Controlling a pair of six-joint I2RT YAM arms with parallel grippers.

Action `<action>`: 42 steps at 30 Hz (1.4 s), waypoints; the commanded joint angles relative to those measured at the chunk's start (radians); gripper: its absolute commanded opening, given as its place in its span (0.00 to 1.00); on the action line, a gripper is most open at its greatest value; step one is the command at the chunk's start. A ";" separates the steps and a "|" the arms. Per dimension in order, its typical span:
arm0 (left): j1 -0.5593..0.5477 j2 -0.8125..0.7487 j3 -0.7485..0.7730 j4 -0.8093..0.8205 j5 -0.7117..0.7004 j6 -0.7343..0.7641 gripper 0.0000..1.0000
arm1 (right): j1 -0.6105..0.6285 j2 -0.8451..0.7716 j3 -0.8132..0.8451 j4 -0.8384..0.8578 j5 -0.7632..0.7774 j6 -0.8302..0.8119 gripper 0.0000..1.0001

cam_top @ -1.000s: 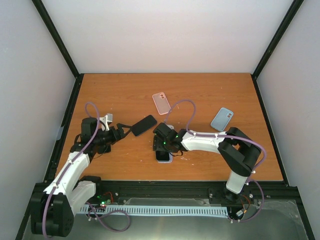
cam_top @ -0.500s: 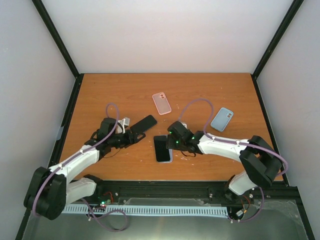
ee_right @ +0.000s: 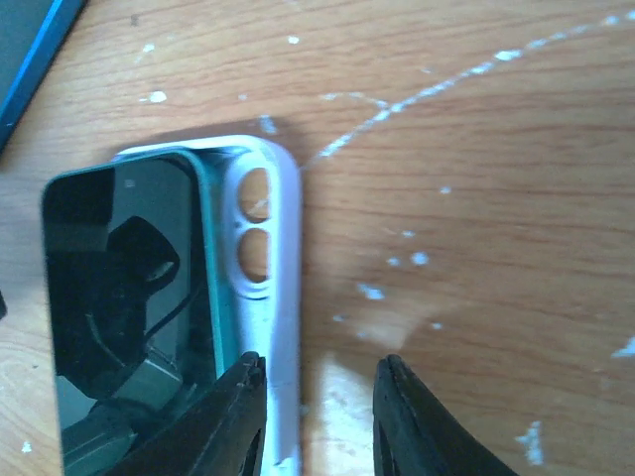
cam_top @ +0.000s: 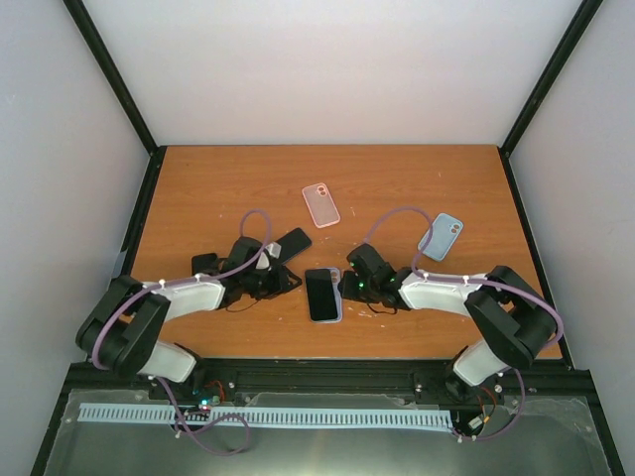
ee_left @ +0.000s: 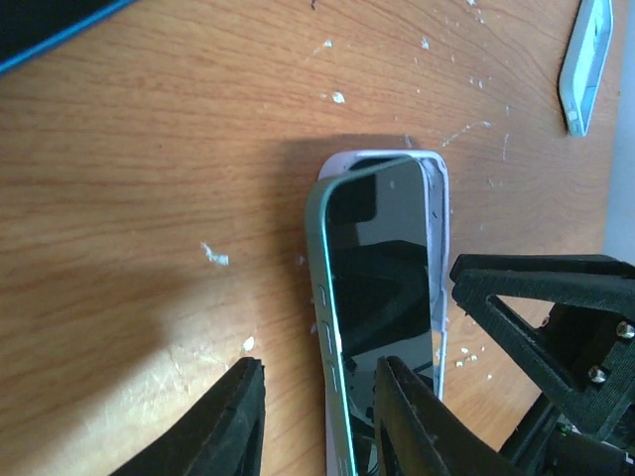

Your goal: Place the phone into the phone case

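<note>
Phone (ee_left: pixel 382 268), glossy slab, askew in white case (ee_right: pixel 283 297); left fingers (ee_left: pixel 233 421), right fingers (ee_right: pixel 412 416) apart, empty.

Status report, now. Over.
Left gripper open, astride phone left edge. Right gripper open, astride case right wall. Phone askew on case, not seated. Nothing blocking.

The left arm (cam_top: pixel 169 297) lies low, stretched from its base toward the middle; the left gripper (cam_top: pixel 293 283) points to the right, its two fingers (ee_left: pixel 233 421) standing apart with a plain gap between them; the right arm (cam_top: pixel 446 291) mirrors it, low and reaching leftward; the right gripper (cam_top: pixel 348 285) faces the left one, near it but not touching; its fingers (ee_right: pixel 230 421) are likewise parted.
</note>
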 commanded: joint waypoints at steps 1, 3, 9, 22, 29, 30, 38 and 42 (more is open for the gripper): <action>-0.014 0.056 0.060 0.076 -0.016 0.006 0.32 | -0.037 0.018 -0.055 0.128 -0.078 -0.018 0.30; -0.019 0.087 0.075 0.079 -0.013 0.008 0.32 | -0.038 0.025 -0.050 0.127 -0.089 -0.031 0.29; -0.050 0.176 0.119 0.095 -0.013 0.013 0.30 | -0.039 0.040 -0.071 0.188 -0.132 -0.040 0.29; -0.174 0.306 0.262 0.056 -0.040 -0.005 0.08 | -0.038 0.050 -0.099 0.254 -0.174 -0.042 0.24; -0.192 0.307 0.269 -0.035 -0.086 -0.031 0.17 | -0.039 0.001 -0.107 0.190 -0.118 -0.036 0.24; -0.192 0.295 0.263 -0.051 -0.097 -0.031 0.19 | -0.038 -0.008 -0.109 0.177 -0.108 -0.035 0.24; -0.193 0.178 0.178 -0.061 -0.099 -0.056 0.33 | -0.038 -0.066 -0.165 0.173 -0.121 0.023 0.27; -0.193 0.181 0.158 -0.033 -0.063 -0.061 0.34 | -0.038 -0.068 -0.181 0.180 -0.138 0.038 0.29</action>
